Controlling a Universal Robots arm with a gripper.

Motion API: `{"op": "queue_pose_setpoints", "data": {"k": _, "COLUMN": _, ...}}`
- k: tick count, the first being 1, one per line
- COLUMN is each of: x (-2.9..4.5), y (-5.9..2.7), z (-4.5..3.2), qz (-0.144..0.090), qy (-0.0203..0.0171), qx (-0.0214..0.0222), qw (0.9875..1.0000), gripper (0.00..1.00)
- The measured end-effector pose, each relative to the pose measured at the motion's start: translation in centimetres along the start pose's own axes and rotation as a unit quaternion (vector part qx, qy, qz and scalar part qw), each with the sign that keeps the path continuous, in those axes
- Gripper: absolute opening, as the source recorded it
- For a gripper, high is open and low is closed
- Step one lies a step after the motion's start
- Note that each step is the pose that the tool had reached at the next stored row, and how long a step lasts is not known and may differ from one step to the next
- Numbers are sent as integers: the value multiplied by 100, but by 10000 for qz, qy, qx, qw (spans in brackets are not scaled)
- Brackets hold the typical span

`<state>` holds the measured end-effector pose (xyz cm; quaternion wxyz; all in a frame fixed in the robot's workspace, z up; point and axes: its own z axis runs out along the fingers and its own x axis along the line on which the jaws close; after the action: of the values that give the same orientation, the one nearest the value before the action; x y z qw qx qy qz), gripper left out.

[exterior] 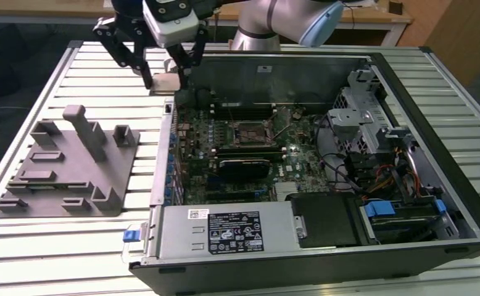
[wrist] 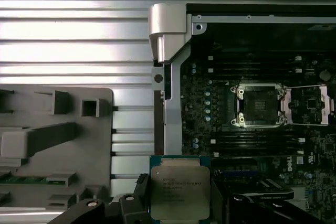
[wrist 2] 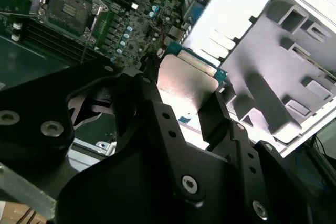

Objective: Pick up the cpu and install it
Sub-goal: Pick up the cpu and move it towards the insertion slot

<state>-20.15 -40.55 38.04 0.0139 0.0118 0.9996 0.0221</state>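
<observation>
The cpu (exterior: 165, 82), a flat square chip with a silvery-beige top, hangs in the air between the fingers of my gripper (exterior: 166, 79), which is shut on it. It is held above the slatted table just outside the far corner of the open computer case, at the exterior view's left. In both wrist views the cpu (wrist 2: 186, 83) (wrist: 178, 187) sits clamped by its side edges between the black fingers (wrist 2: 140, 95). The open silvery metal-framed socket (exterior: 252, 131) (wrist: 260, 105) (wrist 2: 68, 6) lies on the motherboard inside the case, apart from the chip, with its lever raised.
A grey plastic fixture block (exterior: 67, 166) (wrist: 47, 145) (wrist 2: 283, 72) lies on the table at the exterior view's left of the case. The case wall (exterior: 164, 132), power supply (exterior: 227, 231), drive cage (exterior: 363, 117) and cables (exterior: 384, 179) surround the motherboard.
</observation>
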Motion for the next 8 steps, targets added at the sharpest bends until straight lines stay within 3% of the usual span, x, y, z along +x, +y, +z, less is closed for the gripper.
{"op": "queue_pose_setpoints", "data": {"k": 8, "x": -263, "y": 11, "z": 8, "qz": 0, "qy": 0, "qx": 0, "qw": 10000, "gripper": 55}}
